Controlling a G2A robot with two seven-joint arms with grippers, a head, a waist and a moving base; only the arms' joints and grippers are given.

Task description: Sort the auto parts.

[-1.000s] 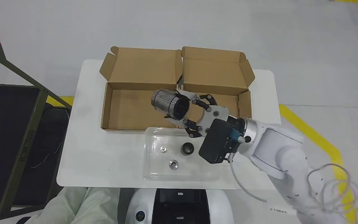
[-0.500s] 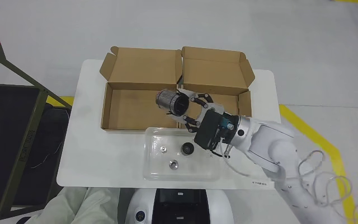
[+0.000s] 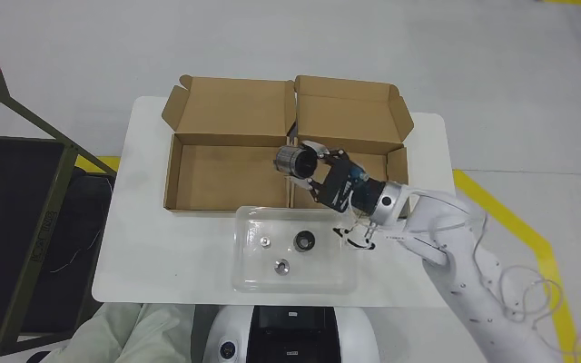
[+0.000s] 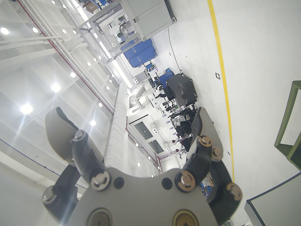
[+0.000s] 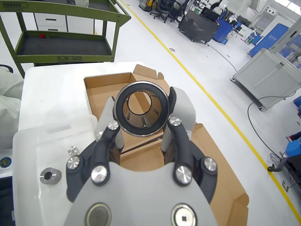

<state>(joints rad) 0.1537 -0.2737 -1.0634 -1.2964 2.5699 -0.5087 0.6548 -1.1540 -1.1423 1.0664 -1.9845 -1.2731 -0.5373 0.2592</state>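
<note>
Well, from above, my right claw (image 3: 307, 166) holds a grey metal sleeve (image 3: 292, 161) on its side, over the spot where the 2 cardboard boxes (image 3: 227, 177) meet. It sits just beyond the clear tray (image 3: 338, 272), where 3 small metal parts (image 3: 282, 266) lie. On my left wrist camera, my left claw (image 4: 128, 118) is spread wide. My right wrist camera looks straight down the sleeve (image 5: 141, 131): hollow and shiny, with a dark ring at the rim and rows of tiny balls inside. My fingers (image 5: 182, 109) pinch it from both sides.
</note>
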